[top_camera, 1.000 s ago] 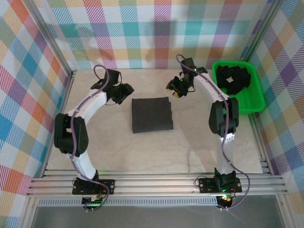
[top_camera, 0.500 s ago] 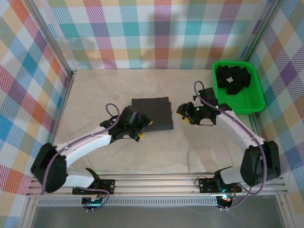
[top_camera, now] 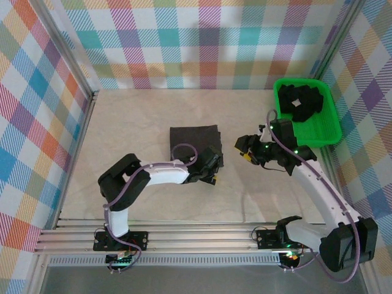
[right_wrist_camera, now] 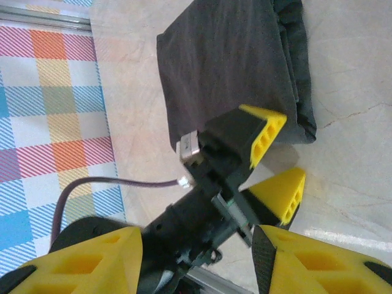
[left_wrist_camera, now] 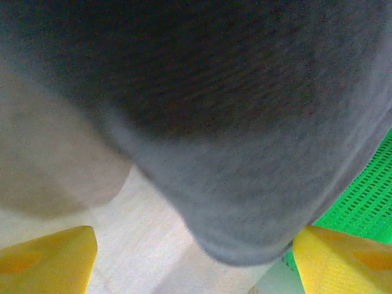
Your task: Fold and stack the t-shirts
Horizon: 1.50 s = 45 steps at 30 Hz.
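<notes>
table (top_camera: pixel 122 122) left of the folded t-shirt (top_camera: pixel 193 142) is bare, wide room; back strip by the wall too. left gripper (top_camera: pixel 214 173), jaws apart, sits at the shirt's near-right corner, its arm lying along the near edge. right gripper (top_camera: pixel 242 151), jaws apart, hangs just right of the shirt; narrow gap btwn the two. green bin (top_camera: pixel 327 131) w/ other t-shirts (top_camera: pixel 299 101) blocks the far-right corner.

**Blurred, clipped and covered**
My left wrist camera sees the shirt (left_wrist_camera: pixel 233 122) as a grey blur running off at 12 o'clock, my left fingers (left_wrist_camera: pixel 49 257) clipped at 7 and 5, the bin (left_wrist_camera: pixel 361 196) cut at 3. From above, my left gripper (top_camera: pixel 212 174) covers the shirt's 5 o'clock corner; the bin's dark heap (top_camera: pixel 300 101) is too small to count.
</notes>
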Each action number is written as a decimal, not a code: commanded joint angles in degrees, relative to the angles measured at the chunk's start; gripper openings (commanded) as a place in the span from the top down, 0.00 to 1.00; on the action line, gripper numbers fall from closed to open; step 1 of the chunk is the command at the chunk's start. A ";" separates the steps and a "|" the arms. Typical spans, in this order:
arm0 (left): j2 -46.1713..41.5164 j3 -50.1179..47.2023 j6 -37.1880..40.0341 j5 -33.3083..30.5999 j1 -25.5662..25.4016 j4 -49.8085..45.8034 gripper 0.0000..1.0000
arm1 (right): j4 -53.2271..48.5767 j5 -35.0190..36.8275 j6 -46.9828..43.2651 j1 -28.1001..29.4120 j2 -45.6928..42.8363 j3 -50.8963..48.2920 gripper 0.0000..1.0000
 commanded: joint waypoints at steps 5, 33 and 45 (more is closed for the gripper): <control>4.26 0.94 -2.75 -5.64 1.80 0.95 0.29 | -4.52 -2.62 -1.84 -1.24 -2.95 -0.89 0.49; 17.97 26.26 62.79 28.16 59.57 -20.16 0.98 | 4.20 -6.52 -0.43 -1.43 3.26 0.32 0.53; 20.23 32.01 64.37 30.52 62.99 -20.03 0.05 | 13.60 -8.86 0.80 -1.40 2.93 -0.05 0.49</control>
